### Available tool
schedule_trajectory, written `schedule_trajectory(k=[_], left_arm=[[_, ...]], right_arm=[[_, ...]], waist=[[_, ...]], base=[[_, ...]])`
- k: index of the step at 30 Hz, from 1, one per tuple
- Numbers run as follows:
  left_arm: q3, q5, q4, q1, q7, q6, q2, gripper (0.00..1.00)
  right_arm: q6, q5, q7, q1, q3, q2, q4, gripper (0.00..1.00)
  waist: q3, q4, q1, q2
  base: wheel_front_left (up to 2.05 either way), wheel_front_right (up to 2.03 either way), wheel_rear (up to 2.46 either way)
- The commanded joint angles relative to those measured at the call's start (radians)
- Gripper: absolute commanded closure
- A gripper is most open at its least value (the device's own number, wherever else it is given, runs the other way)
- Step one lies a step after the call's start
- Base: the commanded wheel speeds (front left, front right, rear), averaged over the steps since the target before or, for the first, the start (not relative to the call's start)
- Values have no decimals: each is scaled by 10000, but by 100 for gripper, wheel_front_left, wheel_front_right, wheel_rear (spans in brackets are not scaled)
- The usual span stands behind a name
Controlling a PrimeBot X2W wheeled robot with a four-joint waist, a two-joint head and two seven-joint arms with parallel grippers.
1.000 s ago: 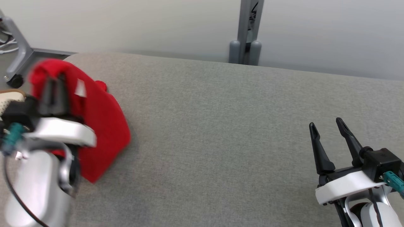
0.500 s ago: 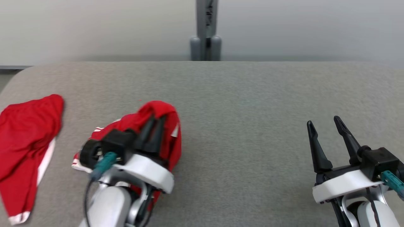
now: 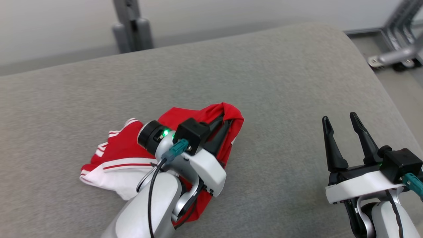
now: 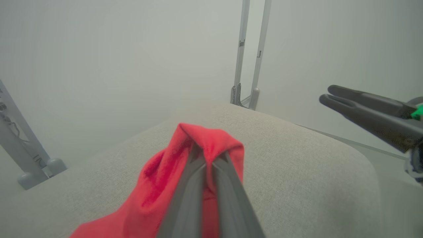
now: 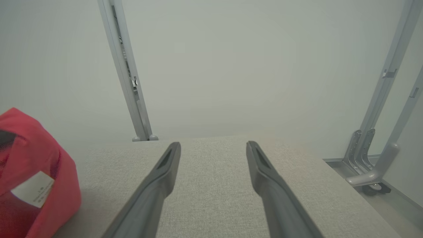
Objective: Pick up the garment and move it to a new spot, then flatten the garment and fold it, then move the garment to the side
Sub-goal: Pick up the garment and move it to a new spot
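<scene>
Head view puts the red garment (image 3: 122, 150) a little left of the desk's middle. It is bunched, with its white-striped hem trailing left. A raised fold is pinched in your left pincer (image 3: 224, 123), whose fingers are pressed together on the cloth. Expect it to handle light, soft and limp, so it will likely sag and drag rather than hold shape. For flattening, your best hold is probably the striped hem corners. The grey desk (image 3: 281, 82) carries it, and your right pincer (image 3: 339, 119) hovers spread, well apart at the near right.
</scene>
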Motion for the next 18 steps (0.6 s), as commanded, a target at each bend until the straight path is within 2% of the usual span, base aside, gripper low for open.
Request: schedule_trajectory(k=[1,5,6,7,8,13,18], left_arm=[[-123,-31,339,-429,21,-101,56,100],[-466,-219,1063,-881,42,-160,18,100],[-535,-218,1246,-947,38,-112,14,83],[-573,-254,1389,-1016,-29,-60,15,5],[-630,-280,1525,-1081,-92,-73,14,0],[-925,-557,1426,-1165,-544,-166,1,0],[-770,-777,834,-1040,-961,59,10,0]], right_arm=[[6,118,-155,-140,65,-21,121,0],[6,371,-378,-298,238,-28,377,0],[6,443,-424,-326,262,-26,470,0],[6,496,-491,-371,275,-25,529,0],[6,535,-523,-415,285,-24,584,0],[6,471,-666,-445,101,-24,877,0],[6,214,-737,-534,-77,-33,886,0]], waist=[[640,-762,0,0],[933,-1106,0,0],[991,-1143,0,0],[1045,-1155,0,0],[1074,-1148,0,0],[987,-762,0,0],[777,-214,0,0]], base=[[0,0,0],[0,0,0],[0,0,0],[0,0,0],[0,0,0],[0,0,0],[0,0,0]])
